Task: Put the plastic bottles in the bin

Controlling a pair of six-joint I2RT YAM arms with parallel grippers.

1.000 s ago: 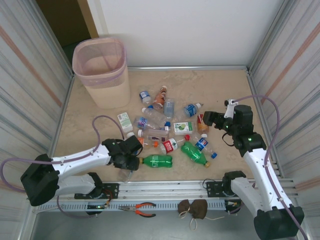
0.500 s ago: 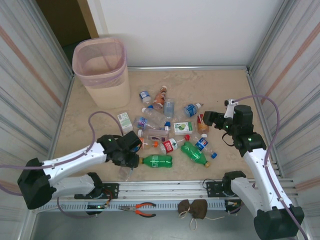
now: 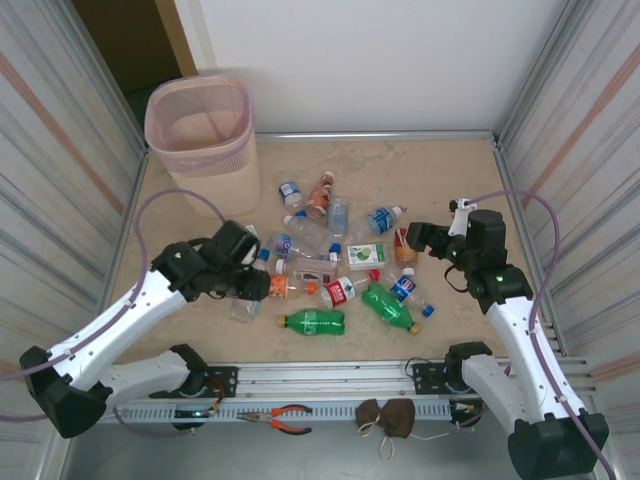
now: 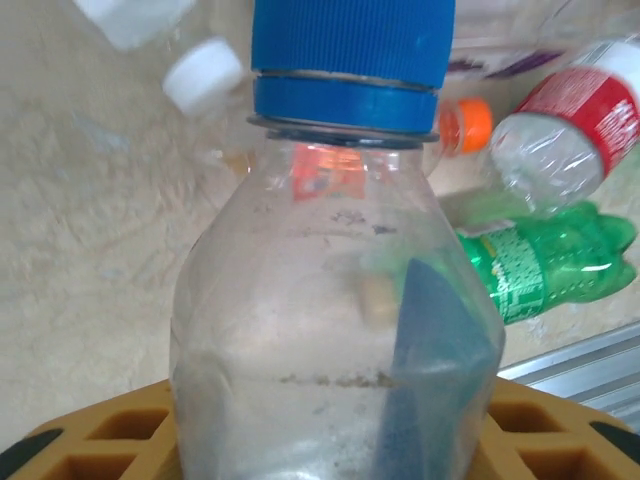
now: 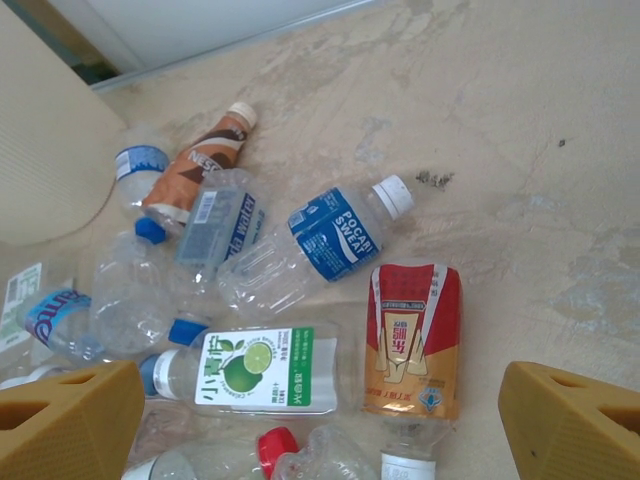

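Left jaws grasp a clear blue-capped plastic bottle (image 4: 330,330); right jaws hang released. Clear the rim of the beige plastic bin (image 3: 205,185) before dropping.

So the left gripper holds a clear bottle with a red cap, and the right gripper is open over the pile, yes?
Not quite: the cap is blue, not red, as the left wrist view shows. The left gripper does hold the clear bottle, and the right gripper is open over the pile.
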